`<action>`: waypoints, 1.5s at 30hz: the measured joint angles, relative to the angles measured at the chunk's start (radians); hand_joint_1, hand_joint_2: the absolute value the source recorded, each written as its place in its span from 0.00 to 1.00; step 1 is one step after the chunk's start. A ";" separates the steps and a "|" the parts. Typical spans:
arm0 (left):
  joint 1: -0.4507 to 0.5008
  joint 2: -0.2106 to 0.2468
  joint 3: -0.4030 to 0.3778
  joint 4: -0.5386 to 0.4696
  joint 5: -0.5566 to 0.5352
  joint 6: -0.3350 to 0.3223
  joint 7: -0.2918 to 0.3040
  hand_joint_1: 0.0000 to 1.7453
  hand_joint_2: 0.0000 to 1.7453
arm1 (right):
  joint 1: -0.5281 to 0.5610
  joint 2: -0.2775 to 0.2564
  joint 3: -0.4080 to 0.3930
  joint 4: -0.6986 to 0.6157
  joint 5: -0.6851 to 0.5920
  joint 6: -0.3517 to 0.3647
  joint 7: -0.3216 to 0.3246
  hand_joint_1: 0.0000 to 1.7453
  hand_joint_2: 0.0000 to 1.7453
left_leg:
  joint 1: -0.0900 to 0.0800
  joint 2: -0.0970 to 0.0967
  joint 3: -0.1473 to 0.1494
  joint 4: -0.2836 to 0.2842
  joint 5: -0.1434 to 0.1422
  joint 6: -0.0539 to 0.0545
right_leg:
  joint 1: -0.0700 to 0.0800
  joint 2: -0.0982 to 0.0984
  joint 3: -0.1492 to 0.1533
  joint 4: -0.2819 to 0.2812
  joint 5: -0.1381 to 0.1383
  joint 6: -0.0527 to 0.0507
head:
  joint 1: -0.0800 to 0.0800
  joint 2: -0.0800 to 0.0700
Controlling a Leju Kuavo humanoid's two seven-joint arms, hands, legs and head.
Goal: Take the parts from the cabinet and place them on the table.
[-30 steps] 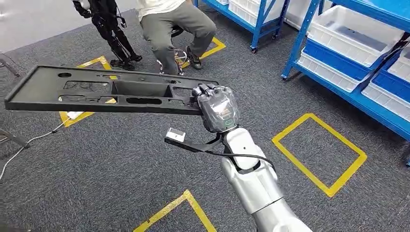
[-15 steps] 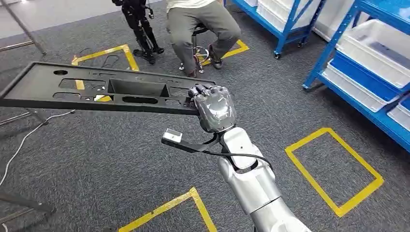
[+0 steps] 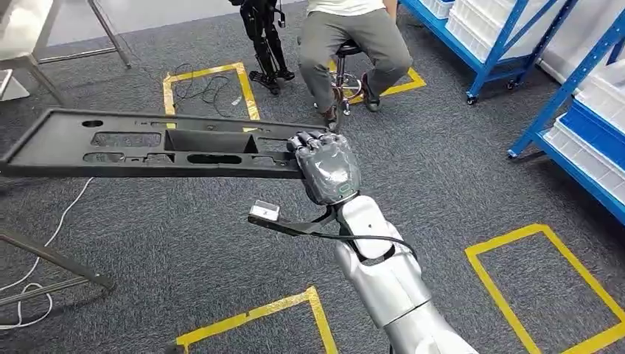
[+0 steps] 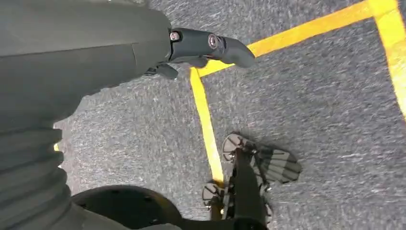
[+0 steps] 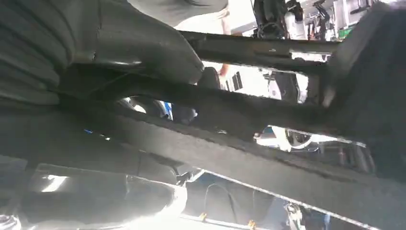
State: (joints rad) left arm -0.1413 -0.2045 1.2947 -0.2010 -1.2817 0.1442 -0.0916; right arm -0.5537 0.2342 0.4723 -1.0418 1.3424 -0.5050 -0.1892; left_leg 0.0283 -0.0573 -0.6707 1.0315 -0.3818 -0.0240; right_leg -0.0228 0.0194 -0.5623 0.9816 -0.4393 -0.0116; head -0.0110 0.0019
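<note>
A long black plastic panel (image 3: 147,144) with several cut-outs hangs level above the grey carpet, stretching out to the left. My right hand (image 3: 328,166) grips its right end, fingers curled over the rim. Seen from the right wrist, the panel's ribs (image 5: 268,115) cross close in front of the camera, with the grey thumb (image 5: 143,48) pressed on them. My left hand (image 4: 72,62) hangs over the carpet and holds nothing; one dark finger (image 4: 210,43) sticks out. A metal table (image 3: 22,29) shows its corner at the far left.
A person sits on a stool (image 3: 354,44) straight ahead, beside a standing black robot's legs (image 3: 265,37). Blue shelving with white bins (image 3: 582,125) lines the right. Metal legs (image 3: 51,262) and a white cable (image 3: 51,236) lie at lower left. Yellow tape squares mark the carpet.
The whole scene has slid to the right, so the camera has turned left; the metal table has come into view. My right hand keeps the same grip on the panel.
</note>
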 joint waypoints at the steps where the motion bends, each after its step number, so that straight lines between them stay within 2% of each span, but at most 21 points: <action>1: 0.000 -0.001 0.000 0.000 -0.003 0.000 -0.001 0.00 1.00 | 0.001 -0.001 0.000 0.000 0.001 -0.005 0.001 0.98 1.00 | 0.001 0.030 -0.027 0.063 -0.040 -0.001 | 0.003 -0.011 0.001 -0.001 0.000 -0.016 | -0.005 0.000; 3: -0.001 -0.001 0.000 0.000 -0.008 -0.001 -0.001 0.00 1.00 | 0.008 -0.005 0.000 0.000 0.004 -0.009 0.008 0.98 1.00 | 0.001 0.048 -0.103 0.233 -0.118 -0.005 | 0.012 -0.033 0.001 -0.001 -0.002 -0.019 | -0.006 0.000; 5: 0.000 -0.002 0.000 0.000 -0.011 -0.001 -0.001 0.00 1.00 | 0.021 -0.010 0.000 -0.001 0.008 -0.010 0.013 0.98 1.00 | 0.004 0.054 -0.125 0.292 -0.126 -0.007 | 0.017 -0.056 0.002 0.000 -0.004 -0.021 | -0.005 0.000; 8: -0.001 -0.002 -0.001 0.000 -0.018 -0.001 -0.001 0.00 1.00 | 0.032 -0.011 0.000 -0.008 0.018 -0.010 0.021 0.98 1.00 | 0.005 0.084 -0.001 0.076 -0.030 -0.004 | 0.017 -0.078 0.003 0.002 -0.008 -0.017 | -0.007 0.000; 9: -0.003 -0.003 -0.001 0.000 -0.018 -0.001 -0.001 0.00 1.00 | 0.032 -0.011 0.000 -0.011 0.019 -0.010 0.021 0.98 1.00 | 0.002 0.134 0.042 -0.002 -0.022 -0.003 | 0.023 -0.083 0.005 0.003 -0.010 -0.014 | -0.007 0.000; 14: -0.008 -0.010 -0.002 0.000 -0.025 -0.007 0.000 0.00 1.00 | 0.041 -0.018 0.000 -0.030 0.028 -0.010 0.034 0.98 1.00 | -0.011 0.080 0.041 -0.021 -0.009 0.032 | 0.039 -0.119 0.006 0.001 -0.017 0.012 | 0.001 0.000; 17: -0.016 -0.016 -0.002 0.000 -0.025 -0.006 0.005 0.00 1.00 | 0.047 -0.029 0.002 -0.043 0.030 -0.010 0.035 0.98 1.00 | -0.008 0.050 0.041 -0.029 0.001 0.049 | 0.025 -0.037 -0.072 0.162 -0.096 0.003 | 0.005 0.000; 19: -0.018 -0.016 -0.001 0.000 -0.021 -0.006 0.005 0.00 1.00 | 0.059 -0.037 0.003 -0.044 0.030 -0.010 0.035 0.98 1.00 | -0.009 0.024 0.039 -0.029 0.002 0.050 | 0.022 -0.023 -0.154 0.328 -0.147 0.004 | 0.008 0.000; 20: -0.018 -0.016 -0.001 0.000 -0.021 -0.005 0.005 0.00 1.00 | 0.063 -0.040 0.003 -0.044 0.029 -0.009 0.035 0.98 1.00 | -0.011 0.011 0.039 -0.028 0.002 0.050 | 0.023 -0.022 -0.166 0.344 -0.144 0.010 | 0.007 0.000; 21: -0.017 -0.016 -0.001 0.000 -0.021 -0.005 0.005 0.00 1.00 | 0.065 -0.043 0.003 -0.044 0.029 -0.009 0.035 0.98 1.00 | -0.011 -0.001 0.039 -0.028 0.002 0.050 | 0.022 -0.021 -0.155 0.311 -0.125 0.017 | 0.007 0.000; 23: -0.017 -0.016 -0.001 0.000 -0.021 -0.003 0.005 0.00 1.00 | 0.066 -0.046 0.004 -0.047 0.028 -0.009 0.033 0.98 1.00 | -0.011 -0.027 0.040 -0.028 0.003 0.048 | 0.020 -0.007 -0.072 0.126 -0.046 0.032 | 0.008 0.000; 25: -0.017 -0.018 -0.001 0.000 -0.021 -0.003 0.005 0.00 1.00 | 0.066 -0.047 0.006 -0.051 0.027 -0.008 0.032 0.98 1.00 | -0.016 -0.047 0.037 -0.025 0.006 0.041 | 0.018 0.055 -0.014 0.005 -0.001 0.025 | 0.006 0.000; 29: -0.008 -0.017 0.000 0.000 -0.018 -0.003 0.003 0.00 1.00 | 0.060 -0.042 0.008 -0.051 0.017 -0.003 0.018 0.98 1.00 | -0.011 -0.078 0.027 -0.033 0.015 0.017 | 0.016 0.016 -0.011 -0.004 0.011 0.004 | 0.008 0.000; 32: -0.008 -0.015 0.000 0.000 -0.008 0.002 0.000 0.00 1.00 | 0.046 -0.033 0.010 -0.049 0.006 0.002 0.003 0.98 1.00 | -0.011 0.027 -0.028 0.097 -0.072 0.008 | 0.015 -0.013 -0.004 -0.014 0.015 -0.021 | -0.003 0.000; 34: -0.007 -0.015 0.000 0.000 -0.007 0.004 -0.001 0.00 1.00 | 0.042 -0.032 0.010 -0.044 -0.001 0.004 -0.001 0.98 1.00 | -0.007 0.049 -0.104 0.262 -0.143 0.001 | 0.022 -0.039 -0.005 -0.012 0.013 -0.024 | -0.003 0.000; 35: -0.007 -0.015 0.001 0.000 -0.006 0.005 -0.001 0.00 1.00 | 0.042 -0.032 0.010 -0.041 -0.002 0.005 -0.001 0.98 1.00 | -0.006 0.053 -0.119 0.297 -0.149 -0.001 | 0.024 -0.050 -0.005 -0.012 0.013 -0.024 | -0.002 0.000; 36: -0.005 -0.015 0.001 0.000 -0.005 0.005 -0.001 0.00 1.00 | 0.042 -0.032 0.010 -0.039 -0.002 0.005 -0.001 0.98 1.00 | -0.005 0.054 -0.110 0.283 -0.134 -0.003 | 0.024 -0.063 -0.005 -0.011 0.012 -0.024 | -0.002 0.000; 38: -0.004 -0.014 0.001 0.000 -0.006 0.005 -0.002 0.00 1.00 | 0.039 -0.029 0.010 -0.035 -0.002 0.005 -0.001 0.98 1.00 | -0.005 0.070 -0.020 0.124 -0.059 0.000 | 0.024 -0.082 -0.004 -0.010 0.011 -0.024 | -0.003 0.000; 39: -0.004 -0.014 0.001 0.000 -0.007 0.005 -0.002 0.00 1.00 | 0.036 -0.027 0.010 -0.034 -0.002 0.005 -0.001 0.98 1.00 | -0.006 0.096 0.039 0.025 -0.026 0.003 | 0.025 -0.089 -0.004 -0.010 0.009 -0.022 | -0.003 0.000; 40: -0.006 -0.013 0.001 0.000 -0.009 0.004 -0.002 0.00 1.00 | 0.035 -0.025 0.010 -0.034 -0.002 0.005 -0.001 0.98 1.00 | -0.016 0.130 0.061 -0.019 -0.031 0.009 | 0.034 -0.094 -0.006 -0.009 0.008 -0.019 | -0.003 0.000; 45: -0.005 -0.013 0.001 0.000 -0.016 0.003 -0.001 0.00 1.00 | 0.032 -0.021 0.011 -0.032 -0.002 0.005 0.000 0.98 1.00 | -0.009 0.073 0.062 -0.040 -0.009 0.045 | 0.043 -0.120 -0.018 -0.003 -0.004 0.003 | 0.002 0.000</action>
State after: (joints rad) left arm -0.1458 -0.2178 1.2959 -0.2010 -1.2974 0.1472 -0.0923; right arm -0.5215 0.2136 0.4833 -1.0735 1.3409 -0.5005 -0.1896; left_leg 0.0195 0.0162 -0.6083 0.9919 -0.3909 0.0213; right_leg 0.0207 -0.1002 -0.5802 0.9782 -0.4429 -0.0088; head -0.0091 0.0019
